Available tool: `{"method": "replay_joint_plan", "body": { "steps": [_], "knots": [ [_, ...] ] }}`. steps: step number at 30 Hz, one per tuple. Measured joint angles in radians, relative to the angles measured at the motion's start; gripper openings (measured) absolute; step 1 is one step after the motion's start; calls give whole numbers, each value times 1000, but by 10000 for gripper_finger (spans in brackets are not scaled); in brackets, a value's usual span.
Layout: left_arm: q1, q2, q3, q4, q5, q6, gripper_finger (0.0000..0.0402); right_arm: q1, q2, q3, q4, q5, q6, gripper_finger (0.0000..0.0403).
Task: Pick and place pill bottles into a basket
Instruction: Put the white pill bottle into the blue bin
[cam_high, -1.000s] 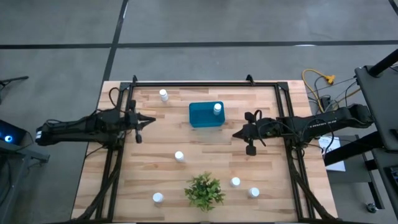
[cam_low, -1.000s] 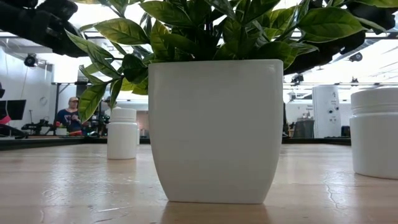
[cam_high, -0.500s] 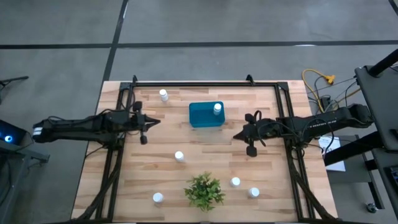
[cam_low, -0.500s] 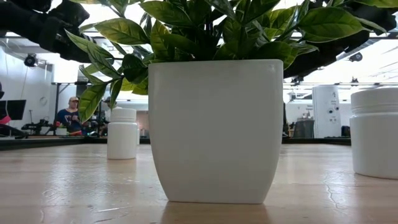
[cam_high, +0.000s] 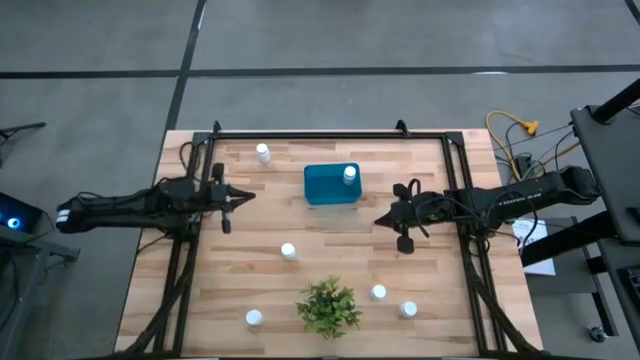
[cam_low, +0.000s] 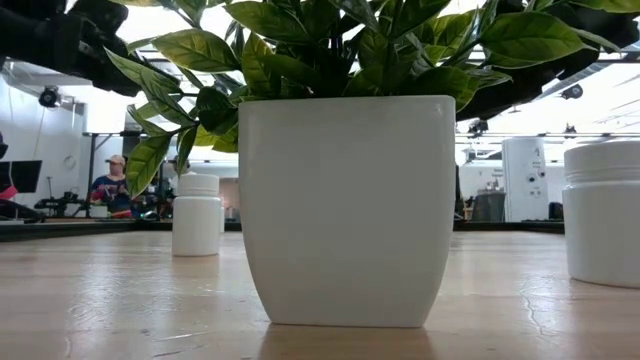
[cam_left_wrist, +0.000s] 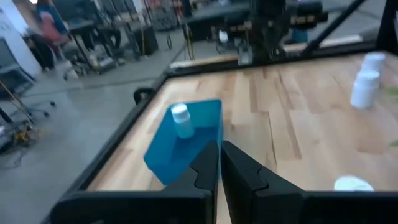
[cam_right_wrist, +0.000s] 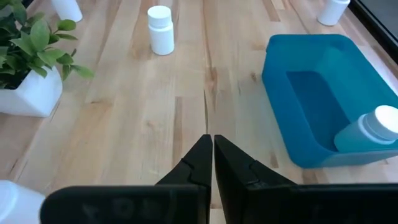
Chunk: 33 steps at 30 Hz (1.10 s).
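Observation:
The teal basket (cam_high: 328, 186) sits at the table's far middle, with one white pill bottle (cam_high: 349, 175) in its far right corner, also seen in the right wrist view (cam_right_wrist: 370, 129). Other pill bottles stand on the wood: one far left (cam_high: 263, 153), one in the middle (cam_high: 288, 251), one near left (cam_high: 254, 318), and two near right (cam_high: 378, 292) (cam_high: 408, 309). My left gripper (cam_high: 250, 196) hovers shut to the left of the basket (cam_left_wrist: 186, 140). My right gripper (cam_high: 379, 218) hovers shut to the basket's right, above the table. Neither holds anything.
A green plant in a white pot (cam_high: 328, 306) stands near the table's front edge, between the near bottles, and fills the low view (cam_low: 345, 210). A black frame (cam_high: 330, 134) runs round the table. Bare wood lies between the two grippers. A person (cam_low: 108, 180) is in the room beyond.
My left gripper has tipped a little at the wrist, edging toward the basket and back to about the same place. It stays shut. The bottles and the basket have not moved.

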Motion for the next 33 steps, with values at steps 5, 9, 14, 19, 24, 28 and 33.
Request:
{"method": "replay_joint_plan", "body": {
  "steps": [5,9,14,19,24,28,33],
  "knots": [
    [0,-93,-35,-1,0,0,2,13,0,-21,61,7,-29,8],
    [0,-153,-66,-12,0,-9,2,13,1,-40,114,8,-31,8],
    [0,-197,-76,1,11,-11,2,13,4,-81,213,11,-28,8],
    [0,-223,-115,-1,39,-27,2,13,4,-145,301,10,-23,8],
    [0,-243,-144,-2,146,-73,2,13,3,-204,407,7,-5,8],
    [0,-258,-152,5,268,-97,2,13,3,-211,415,3,-5,8],
    [-1,-283,-217,105,360,-123,2,13,2,-200,416,2,-21,8]
  ]
}}
